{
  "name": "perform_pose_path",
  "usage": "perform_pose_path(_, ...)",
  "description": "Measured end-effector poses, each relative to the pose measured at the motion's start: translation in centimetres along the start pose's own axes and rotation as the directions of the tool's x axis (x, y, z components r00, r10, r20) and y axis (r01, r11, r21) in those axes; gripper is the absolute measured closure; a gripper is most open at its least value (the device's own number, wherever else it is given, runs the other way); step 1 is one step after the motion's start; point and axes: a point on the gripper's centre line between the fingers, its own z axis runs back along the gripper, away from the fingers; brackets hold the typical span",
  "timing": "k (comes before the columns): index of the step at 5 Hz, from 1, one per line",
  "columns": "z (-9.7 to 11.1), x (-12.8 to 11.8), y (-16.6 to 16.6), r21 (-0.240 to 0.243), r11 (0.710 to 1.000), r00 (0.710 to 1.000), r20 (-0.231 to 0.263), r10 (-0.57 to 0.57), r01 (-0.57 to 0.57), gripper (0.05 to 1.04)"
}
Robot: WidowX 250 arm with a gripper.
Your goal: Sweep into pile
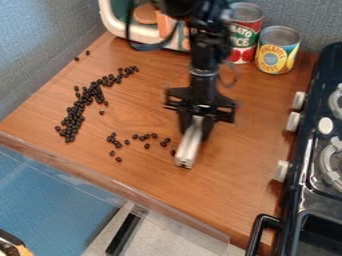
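Held the pale bar (189, 146) below the gripper (195, 132), closed just to the bar's width, presumably for a broad sweeping edge; had dark beans (72, 121) beside the gripper and farther off.

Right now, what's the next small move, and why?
Probably sweep the white bar in the gripper away from the stove, toward the long band of dark beans: its lower end sits beside the nearest loose beans, which lie between bar and band.

Hand (194, 132) holds pale bar (188, 152); dark beans (70, 120) dot brown counter (247, 160).
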Motion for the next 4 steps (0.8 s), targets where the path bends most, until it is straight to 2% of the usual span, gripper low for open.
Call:
perform_pose_path(3,-0.1,-0.2,5.7,0.058,0.995,0.997,0.009,0.075,-0.075,0.699)
perform_pose_path(4,0.1,-0.1,7.5,0.090,0.994,0.998,-0.004,0.068,-0.067,0.699)
